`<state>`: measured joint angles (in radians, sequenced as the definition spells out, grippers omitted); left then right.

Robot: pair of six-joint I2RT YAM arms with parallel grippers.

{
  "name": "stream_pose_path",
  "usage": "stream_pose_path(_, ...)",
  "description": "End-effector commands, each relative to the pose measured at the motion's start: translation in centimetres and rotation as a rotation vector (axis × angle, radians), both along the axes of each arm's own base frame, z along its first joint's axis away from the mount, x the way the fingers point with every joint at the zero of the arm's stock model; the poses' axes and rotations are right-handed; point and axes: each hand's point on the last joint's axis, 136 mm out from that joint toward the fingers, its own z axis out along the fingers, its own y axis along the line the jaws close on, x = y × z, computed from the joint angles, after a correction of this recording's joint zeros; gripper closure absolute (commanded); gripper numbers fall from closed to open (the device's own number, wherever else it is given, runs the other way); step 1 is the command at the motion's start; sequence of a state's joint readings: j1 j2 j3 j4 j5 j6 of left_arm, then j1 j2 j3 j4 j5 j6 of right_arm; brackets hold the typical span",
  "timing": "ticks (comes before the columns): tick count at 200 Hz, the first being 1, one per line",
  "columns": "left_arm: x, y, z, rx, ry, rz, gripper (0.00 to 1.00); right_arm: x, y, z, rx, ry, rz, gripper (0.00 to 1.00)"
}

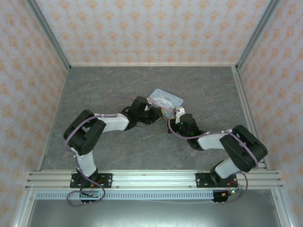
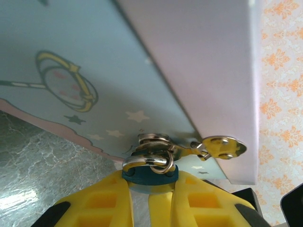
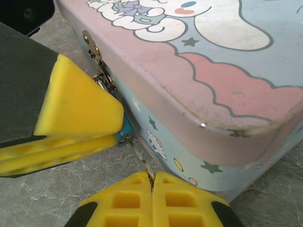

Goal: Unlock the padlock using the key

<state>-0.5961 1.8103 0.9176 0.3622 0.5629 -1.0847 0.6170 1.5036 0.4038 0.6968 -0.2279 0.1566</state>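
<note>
At the middle of the grey table [image 1: 109, 90]: pale blue tin [image 1: 164, 100] with cartoon print and pink cloud band
Padlock [image 2: 150, 176]: small teal body at the tin's front hasp [image 2: 220, 146]; silver shackle [image 2: 147, 161] hooked through it
Left end effector [image 2: 150, 190]: jaws narrowly parted, clamped on the padlock body from both sides
Key [image 3: 141, 156]: thin metal sliver; upper end meeting the padlock's underside
Right end effector [image 3: 152, 182]: pressed fully together, pinching the key's lower end; just beside the left one

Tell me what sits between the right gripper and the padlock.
The thin key: in the right wrist view it runs from the fingertips of the shut right gripper up to the teal padlock, with nothing else in that stretch.
</note>
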Motion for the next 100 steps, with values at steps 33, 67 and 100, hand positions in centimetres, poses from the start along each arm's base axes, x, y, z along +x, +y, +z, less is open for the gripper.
stream_pose_path(33, 0.38, -1.24, 2.78, -0.045, -0.055, -0.011, 0.80, 1.21, 1.03, 1.95, 0.051, -0.064, -0.001, 1.00)
stream_pose_path(67, 0.32, -1.16, 2.64, -0.043, -0.051, -0.006, 0.80, 1.13, 0.86, 2.15, 0.056, -0.077, -0.004, 1.00)
stream_pose_path(100, 0.28, -1.05, 2.41, -0.039, -0.047, -0.001, 0.80, 0.79, 0.51, 2.19, 0.051, -0.079, -0.008, 1.00)
